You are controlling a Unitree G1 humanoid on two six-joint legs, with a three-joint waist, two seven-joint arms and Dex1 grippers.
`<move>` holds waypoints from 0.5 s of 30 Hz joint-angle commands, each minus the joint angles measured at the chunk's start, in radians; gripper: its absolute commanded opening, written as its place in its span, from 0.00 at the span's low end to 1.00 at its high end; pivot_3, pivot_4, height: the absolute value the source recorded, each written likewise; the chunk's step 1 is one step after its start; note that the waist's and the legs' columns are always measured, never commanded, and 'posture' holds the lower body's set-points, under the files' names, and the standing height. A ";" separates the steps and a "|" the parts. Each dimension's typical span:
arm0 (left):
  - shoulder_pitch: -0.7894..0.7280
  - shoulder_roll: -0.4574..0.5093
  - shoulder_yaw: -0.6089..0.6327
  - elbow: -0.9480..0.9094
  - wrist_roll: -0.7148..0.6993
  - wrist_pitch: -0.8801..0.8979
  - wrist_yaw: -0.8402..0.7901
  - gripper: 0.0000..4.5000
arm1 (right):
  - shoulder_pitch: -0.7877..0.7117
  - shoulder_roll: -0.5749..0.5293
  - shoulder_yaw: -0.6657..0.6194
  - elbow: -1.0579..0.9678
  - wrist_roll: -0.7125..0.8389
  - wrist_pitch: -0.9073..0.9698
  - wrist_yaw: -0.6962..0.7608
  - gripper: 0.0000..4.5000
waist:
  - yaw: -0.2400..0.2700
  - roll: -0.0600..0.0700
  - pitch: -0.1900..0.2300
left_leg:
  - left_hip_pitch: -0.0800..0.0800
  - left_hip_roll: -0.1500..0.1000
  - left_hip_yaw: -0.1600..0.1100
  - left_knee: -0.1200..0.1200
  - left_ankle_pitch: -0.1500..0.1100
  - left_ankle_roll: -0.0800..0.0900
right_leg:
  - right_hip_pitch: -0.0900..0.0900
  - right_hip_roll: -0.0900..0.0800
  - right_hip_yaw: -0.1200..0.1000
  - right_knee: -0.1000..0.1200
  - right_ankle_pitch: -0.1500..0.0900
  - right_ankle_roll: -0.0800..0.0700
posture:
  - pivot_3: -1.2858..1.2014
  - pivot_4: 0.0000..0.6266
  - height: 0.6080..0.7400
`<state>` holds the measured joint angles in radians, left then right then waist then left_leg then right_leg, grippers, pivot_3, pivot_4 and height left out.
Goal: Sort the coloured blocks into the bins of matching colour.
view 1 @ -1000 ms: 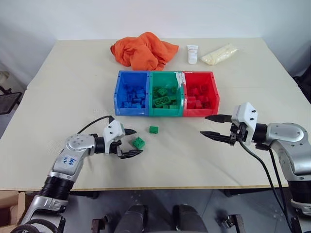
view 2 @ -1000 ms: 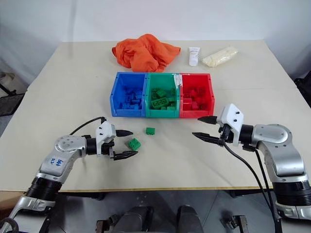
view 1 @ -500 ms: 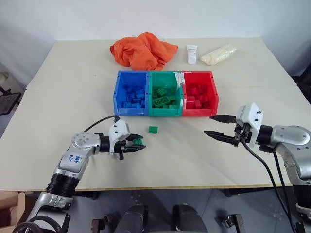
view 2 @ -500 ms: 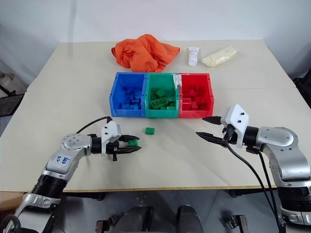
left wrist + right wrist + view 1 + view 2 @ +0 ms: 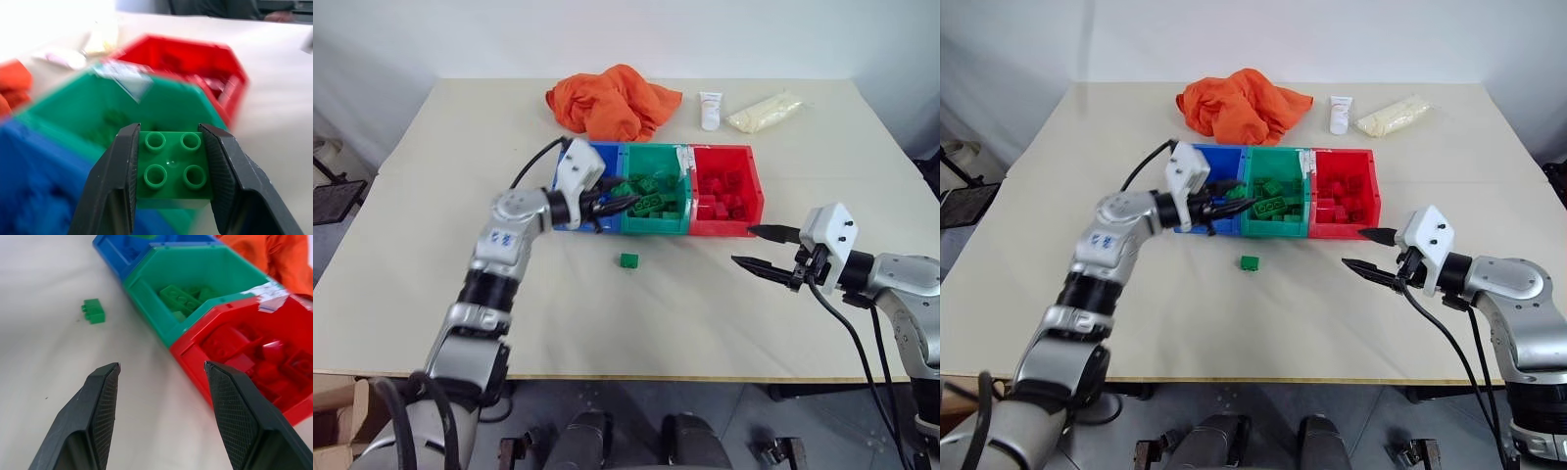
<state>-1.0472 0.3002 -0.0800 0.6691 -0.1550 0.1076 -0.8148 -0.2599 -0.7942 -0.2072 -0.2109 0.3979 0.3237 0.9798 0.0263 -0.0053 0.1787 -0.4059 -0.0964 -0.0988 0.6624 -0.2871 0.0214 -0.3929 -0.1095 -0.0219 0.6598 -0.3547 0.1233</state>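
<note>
Left wrist view: my left gripper (image 5: 171,169) pinches a green block (image 5: 174,164) studs-up between both fingers
Position: I hold it at the near edge of the green bin (image 5: 672,221), by the blue bin (image 5: 607,157)
Right gripper (image 5: 762,248): my jaws stand spread, empty, beside the red bin (image 5: 751,186)
Loose green block (image 5: 628,260): on the table (image 5: 431,255) in front of the bins

bins (image 5: 656,227): being shown blue, green, red
held block (image 5: 172,164): green, being shown studded
cloth (image 5: 612,100): being shown orange
</note>
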 commanded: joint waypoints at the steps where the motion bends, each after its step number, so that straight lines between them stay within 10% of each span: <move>1: -0.120 -0.050 0.000 0.225 0.051 -0.149 0.035 0.33 | 0.004 0.016 -0.054 -0.051 0.017 -0.026 -0.054 0.64 | 0.000 -0.001 0.000 | 0.000 0.000 0.000 0.000 0.000 0.000 | 0.000 0.001 -0.001 0.000 0.000 0.000 | 0.52 0.24 1.00; 11: -0.252 -0.106 0.017 0.488 0.108 -0.330 0.019 0.99 | 0.044 0.017 -0.093 -0.089 0.024 -0.034 -0.106 0.64 | -0.006 -0.001 0.001 | 0.000 -0.001 0.002 0.000 0.000 0.000 | -0.002 0.001 -0.001 0.001 0.000 0.001 | 0.52 0.24 1.00; 15: -0.223 -0.069 0.015 0.445 0.104 -0.369 -0.086 0.99 | 0.030 0.010 -0.083 -0.077 0.033 -0.040 -0.087 0.64 | -0.005 -0.001 0.001 | 0.000 -0.001 0.002 0.000 0.000 0.000 | -0.002 0.001 -0.001 0.001 0.000 0.001 | 0.52 0.24 1.00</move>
<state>-1.2612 0.2103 -0.0776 1.1628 -0.0461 -0.2313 -0.8573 -0.2169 -0.7718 -0.2662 -0.2612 0.4101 0.3060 0.8837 0.0217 -0.0067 0.1795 -0.4059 -0.0972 -0.0967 0.6623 -0.2872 0.0217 -0.3948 -0.1088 -0.0226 0.6612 -0.3546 0.1242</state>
